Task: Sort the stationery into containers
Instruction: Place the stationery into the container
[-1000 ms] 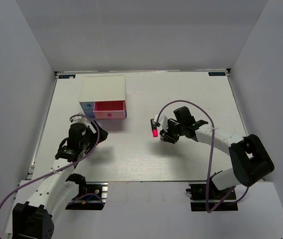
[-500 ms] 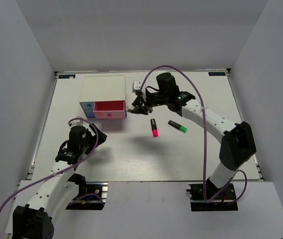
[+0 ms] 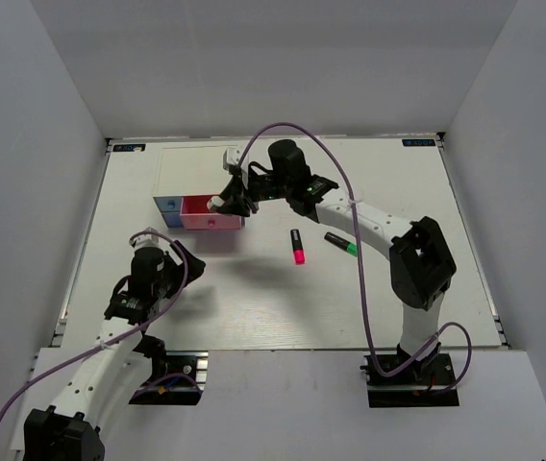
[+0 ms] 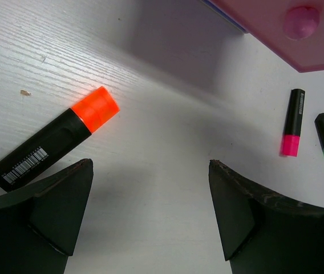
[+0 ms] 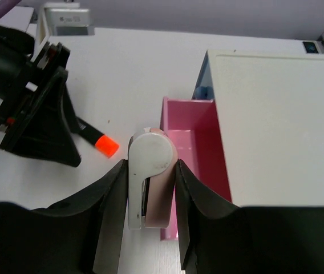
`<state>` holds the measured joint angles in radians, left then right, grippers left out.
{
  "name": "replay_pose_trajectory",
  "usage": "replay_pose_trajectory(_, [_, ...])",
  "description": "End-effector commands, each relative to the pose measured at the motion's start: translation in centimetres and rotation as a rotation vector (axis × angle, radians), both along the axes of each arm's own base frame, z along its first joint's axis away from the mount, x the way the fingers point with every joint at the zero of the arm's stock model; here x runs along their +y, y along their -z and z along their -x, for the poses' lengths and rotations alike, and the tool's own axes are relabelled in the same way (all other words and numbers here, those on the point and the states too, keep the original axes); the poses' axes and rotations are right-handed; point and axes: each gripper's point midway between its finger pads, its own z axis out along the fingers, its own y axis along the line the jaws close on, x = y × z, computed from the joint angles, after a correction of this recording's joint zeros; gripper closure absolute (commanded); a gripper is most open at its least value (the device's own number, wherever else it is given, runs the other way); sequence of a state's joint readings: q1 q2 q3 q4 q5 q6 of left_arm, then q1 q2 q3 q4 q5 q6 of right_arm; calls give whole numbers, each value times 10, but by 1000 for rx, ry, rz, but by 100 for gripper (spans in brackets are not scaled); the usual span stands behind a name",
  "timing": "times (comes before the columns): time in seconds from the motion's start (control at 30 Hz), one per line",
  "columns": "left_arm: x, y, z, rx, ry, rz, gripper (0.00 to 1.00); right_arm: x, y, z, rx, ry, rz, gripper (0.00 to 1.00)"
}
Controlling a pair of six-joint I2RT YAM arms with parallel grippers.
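My right gripper [image 5: 150, 188] is shut on a pink-white eraser [image 5: 150, 177] and hovers over the middle to right part of the open pink drawer [image 5: 193, 148]; from above it [image 3: 223, 202] sits over that drawer [image 3: 206, 205]. My left gripper [image 4: 150, 171] stands open over bare table, with nothing between its fingers. The orange-capped highlighter [image 4: 53, 145] lies just left of it. The pink-capped highlighter [image 3: 297, 247] and the green-capped one [image 3: 342, 243] lie on the table right of the box.
The box's white top [image 3: 201, 171] stands at the back left, with a light blue drawer [image 3: 167, 205] beside the pink one. The pink drawer's round knob [image 4: 302, 20] shows ahead of my left gripper [image 3: 172, 254].
The right arm has swung left from beside the pink-capped highlighter to the pink drawer, still shut on the eraser, uncovering the green-capped highlighter. The left arm barely shifted.
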<state>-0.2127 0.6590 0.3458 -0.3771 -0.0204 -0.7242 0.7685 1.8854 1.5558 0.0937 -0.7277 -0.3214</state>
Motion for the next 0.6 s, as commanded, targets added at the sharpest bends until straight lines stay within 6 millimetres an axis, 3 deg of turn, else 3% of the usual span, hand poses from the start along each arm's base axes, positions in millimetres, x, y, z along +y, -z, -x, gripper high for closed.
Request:
replay_pose_trajectory(0.0, [1, 4, 4, 7, -7, -2, 7, 17, -44, -17, -104, 32, -122, 72])
replay_pose_trajectory(0.2, [-2, 4, 5, 10, 8, 9, 7, 30, -22, -45, -143, 125, -101, 69])
replay_pose_trajectory(0.43, [-1, 2, 9, 10, 2, 16, 7, 34, 4, -54, -151, 126, -57, 64])
replay_pose_trajectory(0.57, [-2, 0, 7, 1, -3, 26, 7, 32, 13, -56, -157, 132, -37, 55])
